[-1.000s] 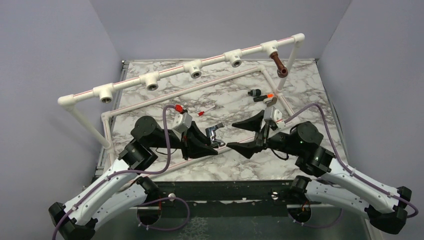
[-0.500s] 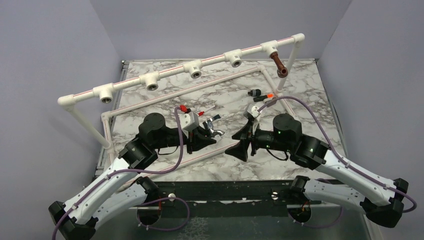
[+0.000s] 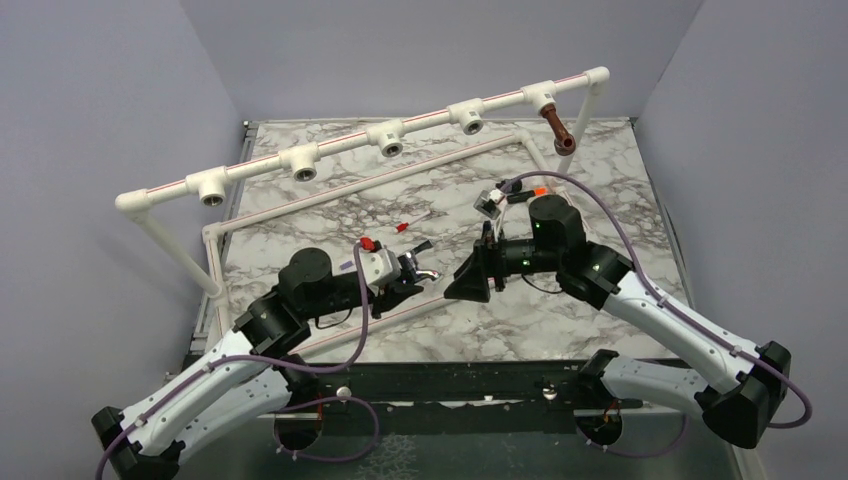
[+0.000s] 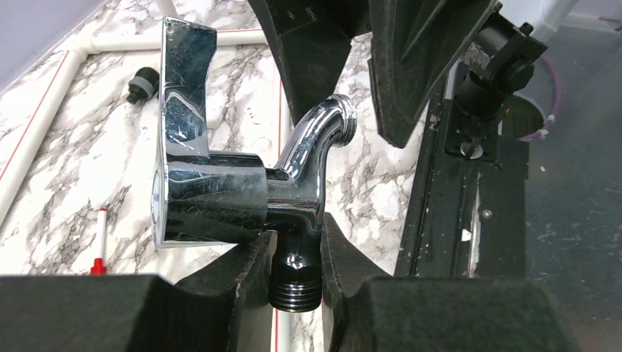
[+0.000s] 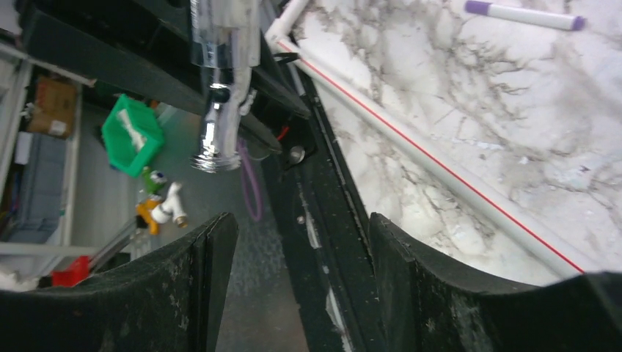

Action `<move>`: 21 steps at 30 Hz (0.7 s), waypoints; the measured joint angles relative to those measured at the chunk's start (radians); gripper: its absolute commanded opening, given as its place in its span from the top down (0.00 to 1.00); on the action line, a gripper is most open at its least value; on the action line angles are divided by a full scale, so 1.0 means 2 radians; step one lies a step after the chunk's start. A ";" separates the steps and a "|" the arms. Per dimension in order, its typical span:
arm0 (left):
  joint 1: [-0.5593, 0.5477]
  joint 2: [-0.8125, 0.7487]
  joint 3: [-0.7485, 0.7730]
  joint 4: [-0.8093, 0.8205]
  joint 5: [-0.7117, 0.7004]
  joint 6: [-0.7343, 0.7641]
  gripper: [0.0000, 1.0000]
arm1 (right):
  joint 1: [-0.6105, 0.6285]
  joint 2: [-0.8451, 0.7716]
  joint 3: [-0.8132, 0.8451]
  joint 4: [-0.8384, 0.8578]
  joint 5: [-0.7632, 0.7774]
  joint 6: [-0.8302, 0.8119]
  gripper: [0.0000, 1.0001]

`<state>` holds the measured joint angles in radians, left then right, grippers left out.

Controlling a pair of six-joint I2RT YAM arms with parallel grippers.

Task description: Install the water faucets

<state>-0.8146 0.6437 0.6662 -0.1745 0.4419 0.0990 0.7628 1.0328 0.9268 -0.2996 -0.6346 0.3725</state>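
Plainly, the chrome faucet point(image 4: 242, 183) is off the desk point(image 3: 600, 180), clenched in the left pincer point(image 4: 293, 257), whose two black fingers point(image 4: 220, 293) squeeze its dark threaded end from either side. The lever handle stands broad and flat at one end of the faucet body, and the curved spout arcs away toward the right pincer point(image 3: 470, 280). That pincer is spread wide and holds nothing. In the left wrist view its dark fingers loom just beyond the spout's mouth, one on each side, and I cannot tell whether either touches it. In the right wrist view the spout hangs beyond the gap between the right fingers point(image 5: 411, 279). Behind the chrome faucet, lying on the marble, are a red-tipped stick point(image 3: 410, 225) and, farther off toward the right arm's side, a small black fitting point(image 3: 510, 186). A purple-tipped stick point(image 5: 524, 15) lies on the marble near it too. A low white pipe frame point(image 3: 400, 175) rests flat on the desk, with one run passing under the faucet. Well behind and above the faucet, a raised white pipe rail point(image 3: 340, 145) crosses the desk with a row of tee sockets point(image 3: 388, 140), their open mouths toward the arms. The reddish-brown faucet point(image 3: 558, 130) is already seated in the socket farthest to the right, its spout hanging down.
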 measured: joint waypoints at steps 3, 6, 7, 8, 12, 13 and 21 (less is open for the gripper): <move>-0.011 -0.004 -0.007 -0.001 -0.016 0.010 1.00 | -0.003 0.015 0.004 0.015 -0.038 0.019 0.32; -0.019 -0.004 -0.012 -0.005 -0.030 0.015 1.00 | -0.003 0.034 0.018 0.027 -0.065 0.035 0.33; -0.019 -0.002 -0.012 -0.006 -0.036 0.016 1.00 | -0.003 0.039 0.022 0.033 -0.072 0.039 0.33; -0.019 -0.001 -0.012 -0.006 -0.039 0.017 1.00 | -0.003 0.043 0.026 0.036 -0.076 0.042 0.34; -0.019 0.013 -0.012 -0.006 -0.050 0.017 1.00 | -0.003 0.054 0.042 0.041 -0.082 0.050 0.36; -0.019 0.018 -0.012 -0.006 -0.051 0.017 1.00 | -0.003 0.056 0.045 0.042 -0.081 0.051 0.36; -0.019 0.033 -0.013 -0.005 -0.057 0.015 1.00 | -0.003 0.091 0.059 0.048 -0.080 0.051 0.39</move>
<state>-0.8532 0.7097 0.6403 -0.1841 0.3279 0.1287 0.7559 1.2156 1.0443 -0.2028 -0.7952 0.4740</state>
